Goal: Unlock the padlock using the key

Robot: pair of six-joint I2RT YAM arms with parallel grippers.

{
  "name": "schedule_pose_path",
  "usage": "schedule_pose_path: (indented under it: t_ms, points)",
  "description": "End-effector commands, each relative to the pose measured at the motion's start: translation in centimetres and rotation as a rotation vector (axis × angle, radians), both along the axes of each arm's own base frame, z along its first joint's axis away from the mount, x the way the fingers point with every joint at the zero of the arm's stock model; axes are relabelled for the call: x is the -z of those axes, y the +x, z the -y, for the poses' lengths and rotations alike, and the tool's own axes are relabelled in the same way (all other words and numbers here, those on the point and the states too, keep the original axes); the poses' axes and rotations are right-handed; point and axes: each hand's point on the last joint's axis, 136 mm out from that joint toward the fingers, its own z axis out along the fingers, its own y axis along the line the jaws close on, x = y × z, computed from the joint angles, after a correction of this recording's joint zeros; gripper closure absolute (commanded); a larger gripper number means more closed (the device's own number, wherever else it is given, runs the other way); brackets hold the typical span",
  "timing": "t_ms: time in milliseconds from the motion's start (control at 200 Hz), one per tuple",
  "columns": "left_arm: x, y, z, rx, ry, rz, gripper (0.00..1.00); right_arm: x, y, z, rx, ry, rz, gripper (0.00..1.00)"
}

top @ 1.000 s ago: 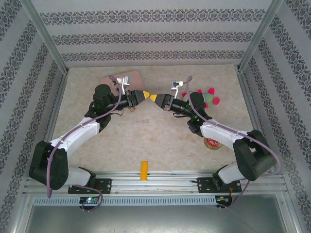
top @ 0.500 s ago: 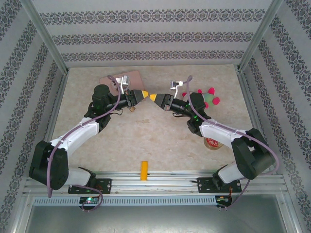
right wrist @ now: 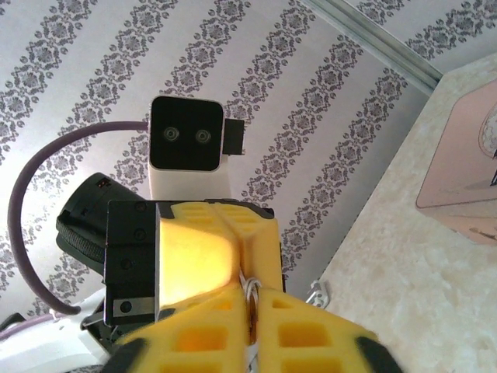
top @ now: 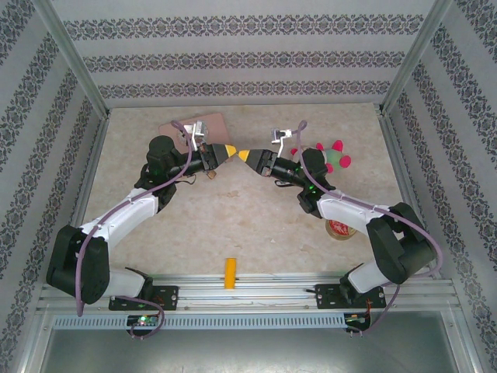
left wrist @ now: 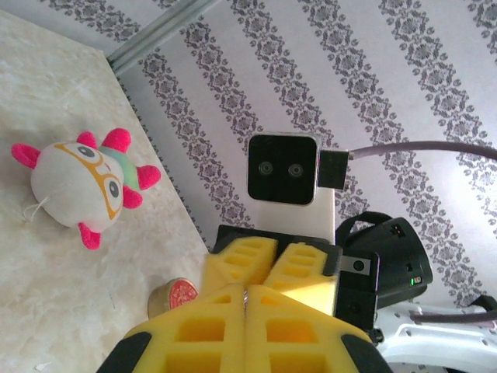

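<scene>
— Top external view: how much room have you?
— A pink tin (top: 196, 129) lies just behind my left gripper (top: 231, 152). Bare surface (top: 233, 217) opens toward me, down to a yellow block (top: 230, 272) at the near rail. A plush toy (top: 332, 156) sits beside my right arm.
— And the grippers?
— Tip to tip over mid-surface. The left is pressed narrow; whether it grips the key I cannot tell. My right gripper (top: 246, 156) pinches the padlock (right wrist: 251, 303), shackle poking out.

left end effector (top: 231, 152) yellow | tin (right wrist: 460, 172) pink | walls (top: 248, 62) grey damask stripes
</scene>
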Motion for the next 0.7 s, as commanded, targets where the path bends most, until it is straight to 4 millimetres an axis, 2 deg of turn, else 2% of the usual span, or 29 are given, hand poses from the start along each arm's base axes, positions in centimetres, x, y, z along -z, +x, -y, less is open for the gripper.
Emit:
schedule_pose_path:
  t_ms: [0,105,320,460,695]
  points:
    - [-2.0,-0.9,-0.4,0.026,0.020,0.122,1.00,-0.1,-0.2,-0.1,-0.002,-0.001,0.021,0.72]
    - [-2.1,-1.6,-0.5,0.036,0.085,0.155,1.00,0.6,-0.3,0.6,0.029,-0.033,0.018,0.62]
    - [-2.1,-3.4,-1.0,0.084,0.258,0.208,1.00,1.1,-1.8,2.3,0.077,-0.111,0.065,0.56]
    - [-2.1,-5.3,-1.1,0.169,0.354,0.229,1.00,1.2,-2.9,3.4,0.114,-0.200,0.098,0.53]
    - [-2.3,-7.5,-1.7,0.244,0.465,0.242,1.00,-0.7,-5.1,4.4,0.125,-0.230,0.196,0.46]
